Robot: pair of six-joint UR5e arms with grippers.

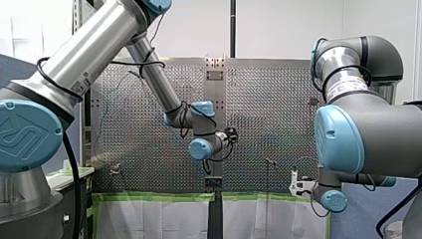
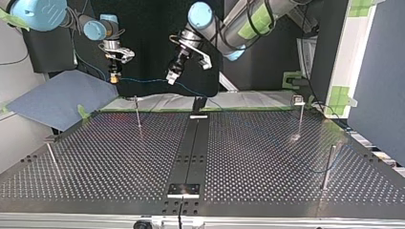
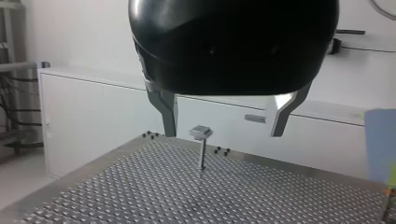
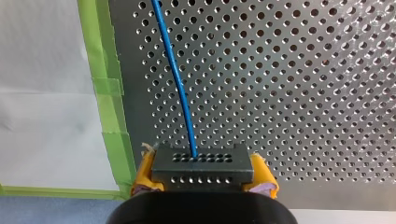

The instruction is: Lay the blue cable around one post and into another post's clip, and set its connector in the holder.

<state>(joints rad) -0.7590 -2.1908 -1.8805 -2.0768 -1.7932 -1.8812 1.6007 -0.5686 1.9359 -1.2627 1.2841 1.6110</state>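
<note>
My right gripper (image 4: 201, 176) clamps the connector (image 4: 201, 163) between yellow-padded fingers, carrying the blue cable (image 4: 180, 84) over the table (image 4: 303, 93). My left gripper (image 3: 224, 134), fingers apart and empty, faces a clip post (image 3: 201, 147), likely ready to guide.

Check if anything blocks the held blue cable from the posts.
Nothing visible does. My right gripper holds the connector above the table's far edge in the top view; the blue cable runs in midair toward my left gripper, and nothing stands between it and the nearest post.
</note>
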